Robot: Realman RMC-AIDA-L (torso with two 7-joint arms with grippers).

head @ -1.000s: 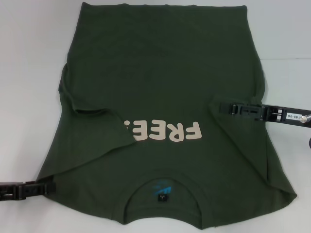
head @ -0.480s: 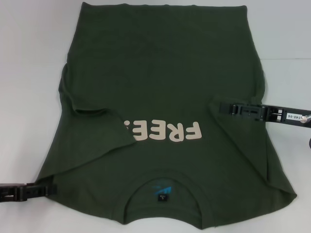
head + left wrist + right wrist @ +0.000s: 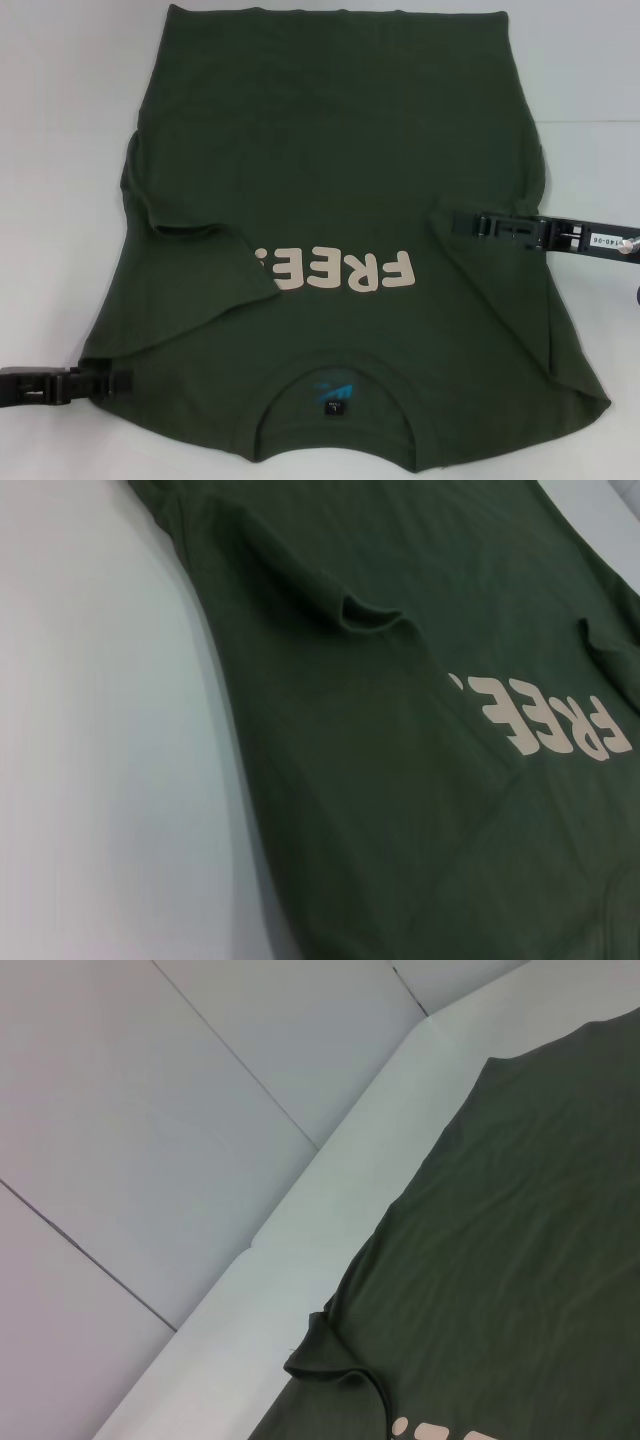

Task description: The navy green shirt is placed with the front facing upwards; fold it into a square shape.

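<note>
The navy green shirt point(image 3: 340, 200) lies face-up on the white table point(image 3: 60, 150), both sleeves folded in. My left claw point(image 3: 118, 381) sits at its shoulder edge, my right claw point(image 3: 462, 221) on the sleeve fold; I cannot tell the left's grip, but the right is open. Next, I judge: folding a side panel inward.

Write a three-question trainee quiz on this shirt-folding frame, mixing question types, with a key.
1. True or false: both sleeves of the navy green shirt are already folded inward over the body.
2. Which gripper sits at the shirt's edge near the collar end? A) left gripper B) right gripper
3. Fill in: the cream letters on the chest read ____.

Key: 1 true; 2 A; 3 FREE
</note>
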